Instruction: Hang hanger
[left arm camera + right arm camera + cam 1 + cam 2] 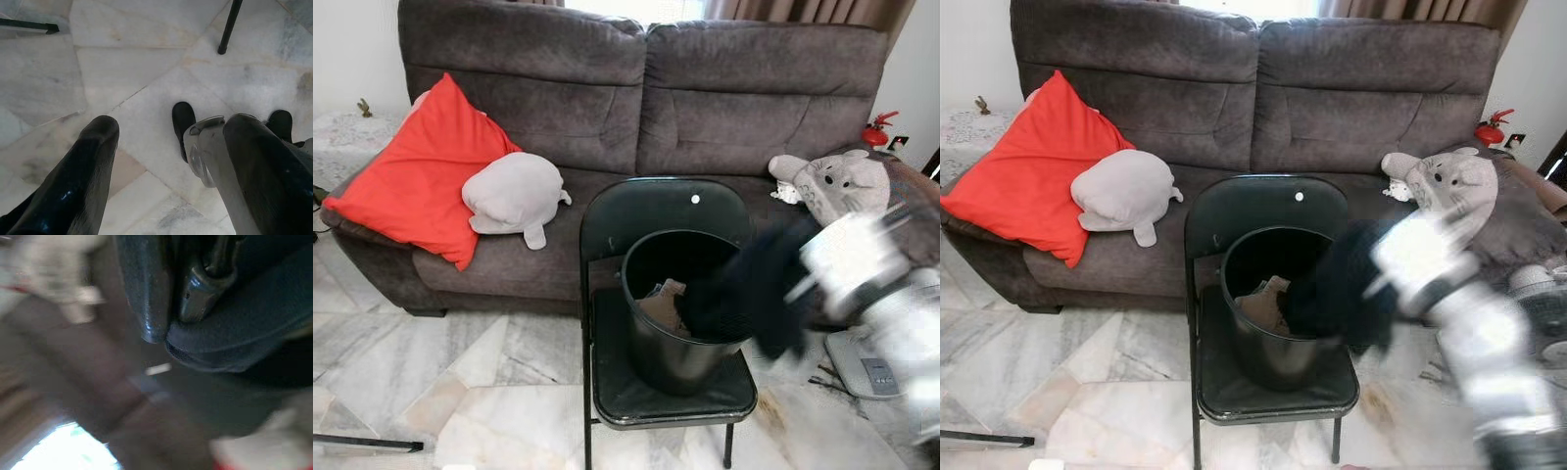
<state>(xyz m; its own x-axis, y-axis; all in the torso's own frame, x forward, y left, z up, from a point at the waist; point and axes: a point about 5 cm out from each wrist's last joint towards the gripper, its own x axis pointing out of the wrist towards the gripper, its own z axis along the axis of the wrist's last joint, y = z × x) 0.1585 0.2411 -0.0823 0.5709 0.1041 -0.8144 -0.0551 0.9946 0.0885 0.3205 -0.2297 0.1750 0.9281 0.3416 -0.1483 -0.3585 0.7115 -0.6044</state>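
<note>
No text, label, brand, number or sign can be read anywhere in these pictures. The small round white sticker (695, 199) on the backrest of the black folding metal chair (607, 220), just above the middle of the head views, is blank as far as can be told. The white flat device with a grey panel (871, 367) on the marble floor at the lower right of the left eye view carries some marks, but they are too small and blurred to make out. The red fire extinguisher (876, 130) at the upper right shows no legible lettering.
</note>
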